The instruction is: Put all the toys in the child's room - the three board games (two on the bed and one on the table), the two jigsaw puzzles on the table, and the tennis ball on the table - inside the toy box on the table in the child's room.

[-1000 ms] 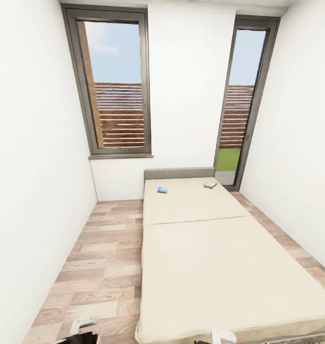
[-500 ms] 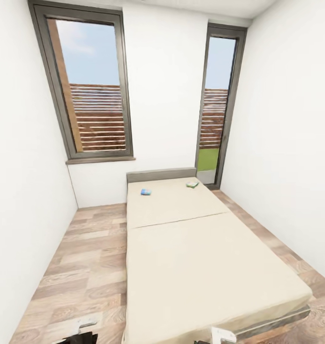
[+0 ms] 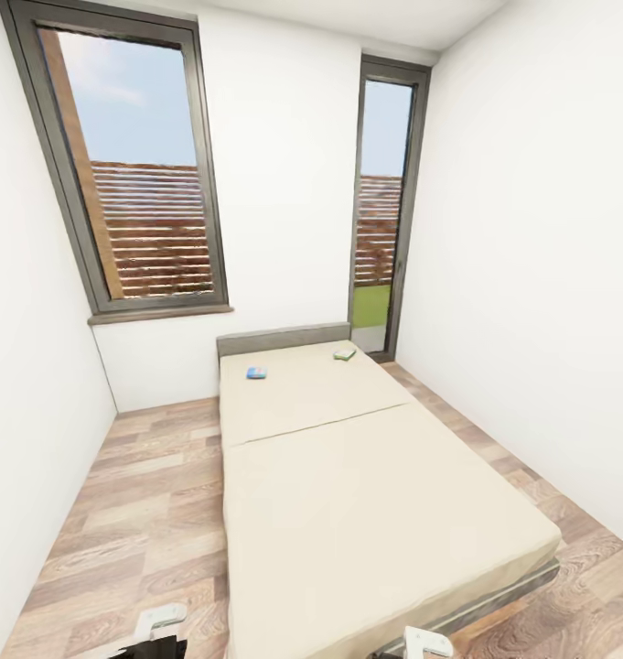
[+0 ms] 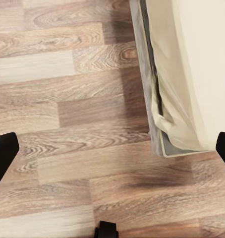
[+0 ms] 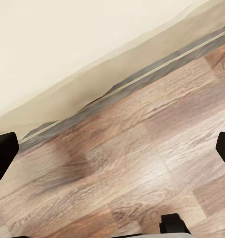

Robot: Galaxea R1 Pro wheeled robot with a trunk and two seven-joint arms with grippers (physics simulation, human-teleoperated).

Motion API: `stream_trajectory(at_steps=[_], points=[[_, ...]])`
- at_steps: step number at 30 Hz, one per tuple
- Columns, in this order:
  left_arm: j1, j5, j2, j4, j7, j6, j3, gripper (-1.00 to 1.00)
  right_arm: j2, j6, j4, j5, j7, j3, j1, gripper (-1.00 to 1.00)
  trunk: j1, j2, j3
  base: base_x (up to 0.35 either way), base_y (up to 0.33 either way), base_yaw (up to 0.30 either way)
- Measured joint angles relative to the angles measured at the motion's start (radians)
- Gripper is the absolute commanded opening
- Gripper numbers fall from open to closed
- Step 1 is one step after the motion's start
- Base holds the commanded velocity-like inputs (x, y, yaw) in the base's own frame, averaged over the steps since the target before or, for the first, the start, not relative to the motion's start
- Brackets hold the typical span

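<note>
Beige bed (image 3: 348, 494), two board games (image 3: 256, 372) at far end; fingers apart, empty; base may clip the bed frame.

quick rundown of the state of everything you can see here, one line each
blue board game: lying flat on the bed, near the headboard
green board game: lying flat on the bed, near the headboard
bed: beige cover on, otherwise bare
left pincer: open, holding nothing, above the floor
right pincer: open, holding nothing, above the floor by the bed edge
</note>
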Motion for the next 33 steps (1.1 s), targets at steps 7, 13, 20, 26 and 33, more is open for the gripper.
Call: stream_trajectory(at_steps=[7, 13, 20, 26, 33], points=[[0.000, 0.000, 0.000, 0.000, 0.000, 0.000, 0.000, 1.00, -0.001, -0.002, 0.002, -0.001, 0.001, -0.001, 0.000, 1.00, 0.000, 0.000, 0.001, 0.000, 0.104, -0.023], [0.000, 0.000, 0.000, 0.000, 0.000, 0.000, 0.000, 1.00, -0.003, -0.004, 0.005, 0.000, 0.002, -0.001, 0.000, 1.00, 0.000, 0.000, 0.001, 0.000, 0.106, -0.004], [0.000, 0.000, -0.001, 0.000, 0.000, 0.000, 0.000, 1.00, -0.006, -0.005, 0.006, -0.003, 0.003, -0.001, 0.000, 1.00, 0.000, 0.000, 0.001, 0.036, 0.036, -0.001], [0.000, 0.000, -0.001, 0.000, 0.000, 0.000, 0.000, 1.00, -0.006, -0.005, 0.006, -0.006, 0.003, -0.001, 0.000, 1.00, 0.000, 0.000, 0.001, 0.181, 0.154, 0.000], [0.000, 0.000, -0.001, 0.000, 0.000, 0.000, 0.000, 1.00, -0.007, -0.004, 0.006, -0.010, 0.003, -0.001, 0.000, 1.00, 0.000, 0.000, 0.001, 0.173, 0.154, 0.000]])
